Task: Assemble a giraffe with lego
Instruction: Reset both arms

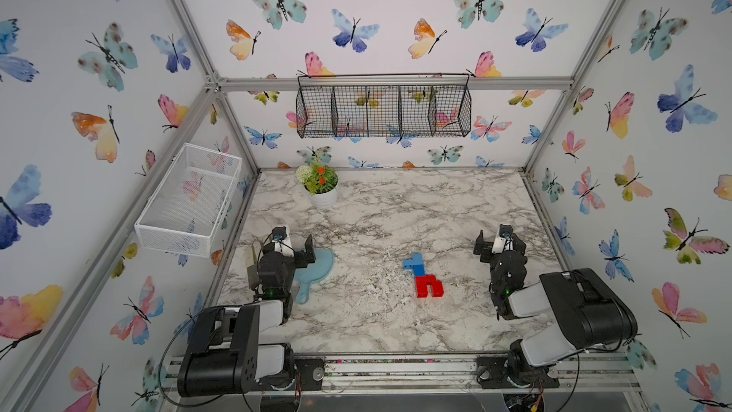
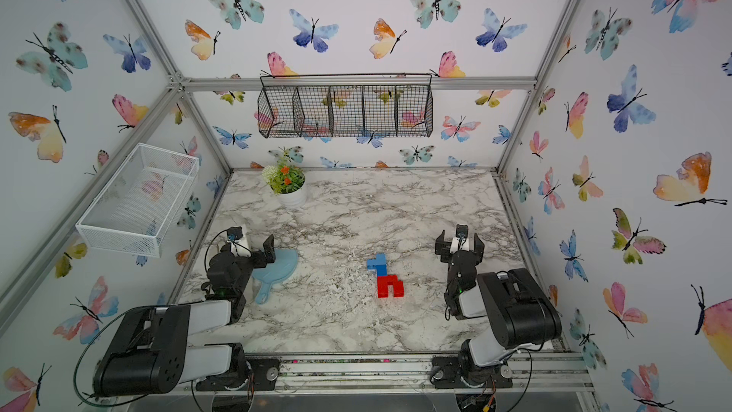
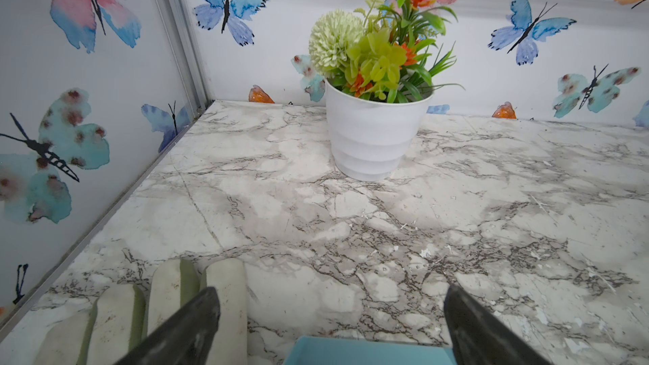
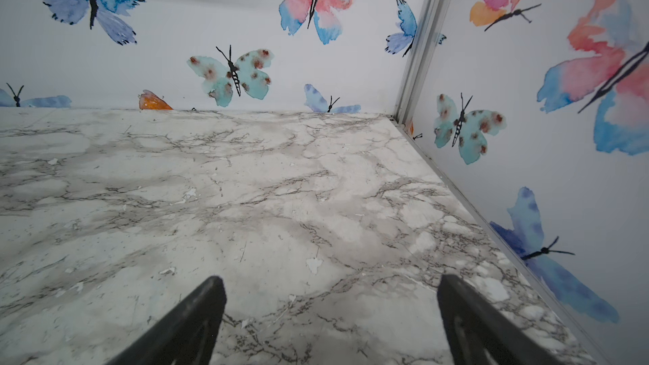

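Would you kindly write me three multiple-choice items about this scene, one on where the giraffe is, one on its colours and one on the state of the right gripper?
1. Where is the giraffe?
A. in the white mesh basket
B. on the marble tabletop
C. in the black wire basket

2. What colour are its neck and head?
A. blue
B. yellow
C. green

3. How is the right gripper?
A. shut on a red brick
B. shut on the hand mirror
C. open and empty

Answers:
1 B, it sits on the marble in both top views, held by nothing.
2 A, blue bricks run on from the red body.
3 C, its jaws stand wide apart with only bare marble between them.
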